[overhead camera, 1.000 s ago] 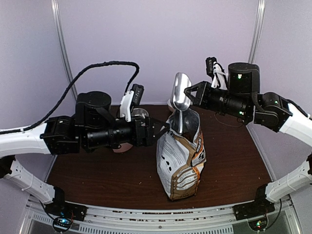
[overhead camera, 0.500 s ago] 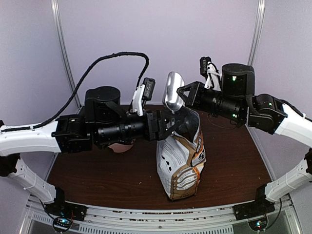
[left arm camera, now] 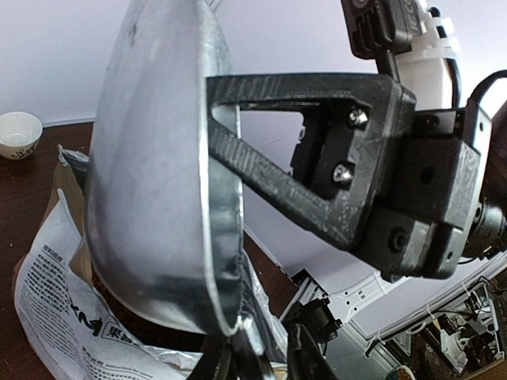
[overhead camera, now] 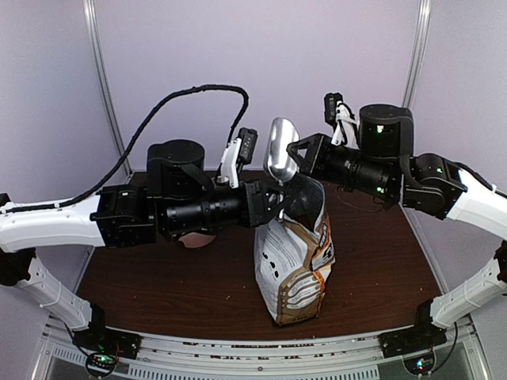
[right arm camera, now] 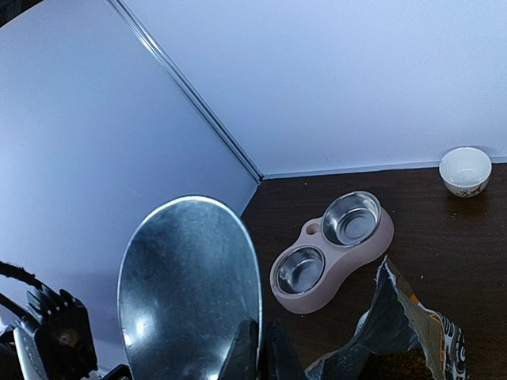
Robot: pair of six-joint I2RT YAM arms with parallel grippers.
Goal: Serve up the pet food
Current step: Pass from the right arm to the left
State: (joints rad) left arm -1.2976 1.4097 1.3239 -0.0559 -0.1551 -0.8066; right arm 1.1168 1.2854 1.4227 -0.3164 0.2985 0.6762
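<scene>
The white-and-brown pet food bag (overhead camera: 295, 255) stands open at the table's middle. Brown kibble (right arm camera: 400, 366) shows dimly inside its silver-lined mouth. My right gripper (overhead camera: 295, 161) is shut on the bowl rim of a metal scoop (overhead camera: 280, 150), which it holds upright above the bag's mouth with the bowl (right arm camera: 190, 289) empty. My left gripper (overhead camera: 279, 199) is at the bag's top left edge. Its fingers (left arm camera: 218, 360) straddle the scoop's handle with a narrow gap on the right side.
A pink double-bowl feeder (right arm camera: 333, 255) with two empty steel bowls lies behind and left of the bag, mostly hidden under my left arm in the top view. A small white cup (right arm camera: 465, 170) stands near the back wall.
My left arm reached right to the scoop's handle and its jaws narrowed around it. My right gripper carried the scoop slightly left.
</scene>
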